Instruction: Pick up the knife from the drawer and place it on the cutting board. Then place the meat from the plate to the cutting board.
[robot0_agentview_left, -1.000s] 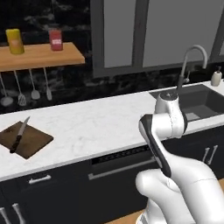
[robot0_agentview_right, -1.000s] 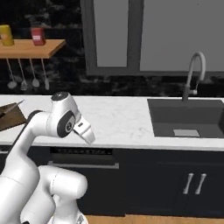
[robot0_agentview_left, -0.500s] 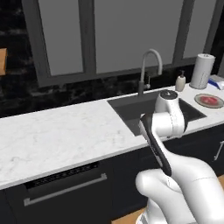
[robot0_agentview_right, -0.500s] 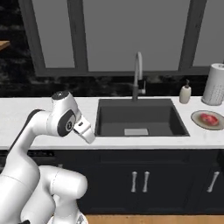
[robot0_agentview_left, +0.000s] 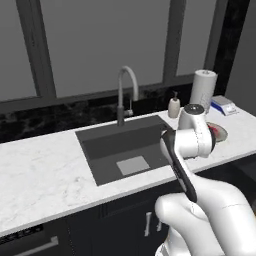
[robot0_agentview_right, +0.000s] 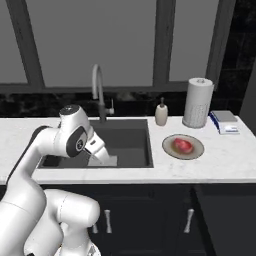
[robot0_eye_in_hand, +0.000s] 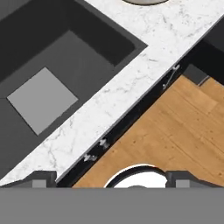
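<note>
hanging wide open and empty, the pincer (robot0_eye_in_hand: 112, 177) points down over the front edge of the surface (robot0_agentview_right: 220, 160), with the sink (robot0_agentview_right: 127, 142) beside it. since a second ago the base has driven along the run: the cutting board with the knife on it has slid out of sight, and the plate (robot0_agentview_right: 183, 147) with the meat (robot0_agentview_right: 183, 145) has come in, past the sink from the pincer. judged from that, the knife step is done and the meat is next. it is a small red-pink steak lying flat, mid-plate.
</note>
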